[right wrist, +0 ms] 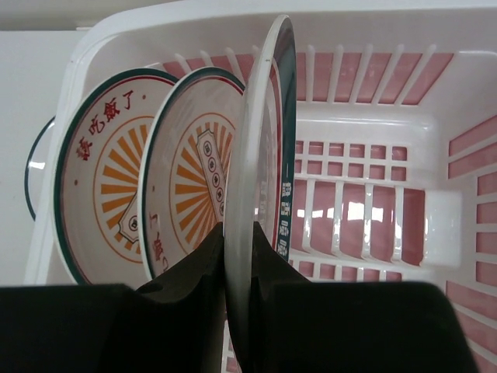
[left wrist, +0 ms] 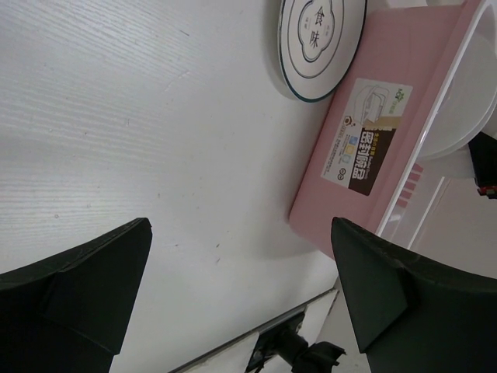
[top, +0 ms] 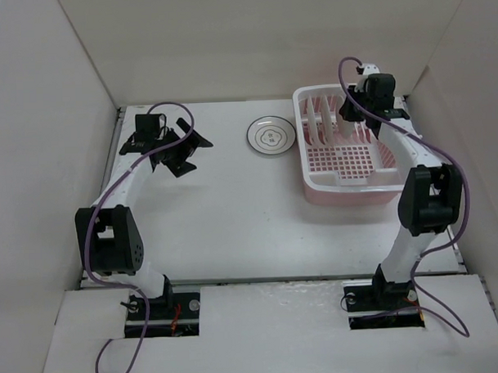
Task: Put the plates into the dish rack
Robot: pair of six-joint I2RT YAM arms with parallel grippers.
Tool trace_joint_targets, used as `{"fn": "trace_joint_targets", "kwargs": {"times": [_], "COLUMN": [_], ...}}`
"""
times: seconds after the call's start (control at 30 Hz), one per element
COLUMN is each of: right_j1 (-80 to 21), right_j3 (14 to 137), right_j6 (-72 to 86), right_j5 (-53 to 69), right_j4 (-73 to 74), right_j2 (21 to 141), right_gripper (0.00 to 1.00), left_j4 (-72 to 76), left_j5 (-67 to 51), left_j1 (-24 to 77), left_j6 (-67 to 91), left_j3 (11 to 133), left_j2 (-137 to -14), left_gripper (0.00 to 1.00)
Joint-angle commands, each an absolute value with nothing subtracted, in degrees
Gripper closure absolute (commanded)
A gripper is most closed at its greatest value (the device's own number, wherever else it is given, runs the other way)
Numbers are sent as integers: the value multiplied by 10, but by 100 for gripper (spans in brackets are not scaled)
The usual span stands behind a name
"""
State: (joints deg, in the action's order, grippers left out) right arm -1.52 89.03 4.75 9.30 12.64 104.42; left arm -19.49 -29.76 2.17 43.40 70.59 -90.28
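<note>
The pale pink dish rack [top: 385, 179] stands at the back right. Two orange sunburst plates [right wrist: 105, 203] [right wrist: 190, 167] stand upright in it at its left end. My right gripper [right wrist: 239, 256] is shut on the rim of a third plate with a dark green rim band [right wrist: 260, 140], held upright on edge inside the rack beside them; the gripper also shows from above [top: 351, 121]. A grey flower plate [top: 271, 136] lies flat on the table left of the rack, also in the left wrist view [left wrist: 320, 43]. My left gripper [top: 176, 148] is open and empty over the table's back left.
White walls enclose the table on the left, back and right. The rack's side with a label [left wrist: 368, 140] shows in the left wrist view. The right part of the rack [right wrist: 373, 202] holds no plates.
</note>
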Motion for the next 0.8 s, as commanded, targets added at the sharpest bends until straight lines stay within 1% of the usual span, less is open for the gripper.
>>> {"fn": "trace_joint_targets", "kwargs": {"times": [0.0, 0.17, 0.23, 0.27, 0.37, 0.43, 0.5, 0.53, 0.6, 0.63, 0.67, 0.73, 0.77], "right_j1": [-11, -11, -11, -11, -11, -11, -11, -11, -6, -6, -6, 8, 8], "right_j3": [904, 911, 918, 918, 924, 930, 930, 935, 935, 941, 941, 947, 947], "right_j6": [48, 48, 48, 48, 48, 48, 48, 48, 54, 54, 54, 65, 65], "right_j5": [78, 67, 60, 54, 54, 54, 54, 54, 54, 48, 48, 41, 32], "right_j4": [76, 83, 91, 97, 103, 103, 103, 109, 109, 109, 109, 116, 121], "right_j2": [1053, 1066, 1071, 1071, 1078, 1078, 1078, 1078, 1062, 1050, 1050, 1026, 1016], "right_gripper": [99, 99, 96, 96, 82, 64, 58, 50, 41, 37, 37, 32, 23], "left_j4": [-188, -188, -188, -188, -188, -188, -188, -188, -188, -188, -183, -178, -168], "left_j5": [-299, -299, -299, -304, -304, -304, -304, -304, -304, -304, -304, -309, -309], "left_j1": [24, 24, 24, 24, 24, 24, 24, 24, 24, 24, 24, 24, 24], "left_j6": [423, 423, 423, 423, 423, 423, 423, 423, 417, 417, 417, 417, 417], "left_j3": [736, 736, 741, 741, 746, 746, 746, 746, 746, 751, 751, 751, 751], "left_j2": [-904, -909, -914, -914, -919, -925, -930, -930, -930, -935, -935, -940, -947], "left_gripper": [0, 0, 0, 0, 0, 0, 0, 0, 0, 0, 0, 0, 0]}}
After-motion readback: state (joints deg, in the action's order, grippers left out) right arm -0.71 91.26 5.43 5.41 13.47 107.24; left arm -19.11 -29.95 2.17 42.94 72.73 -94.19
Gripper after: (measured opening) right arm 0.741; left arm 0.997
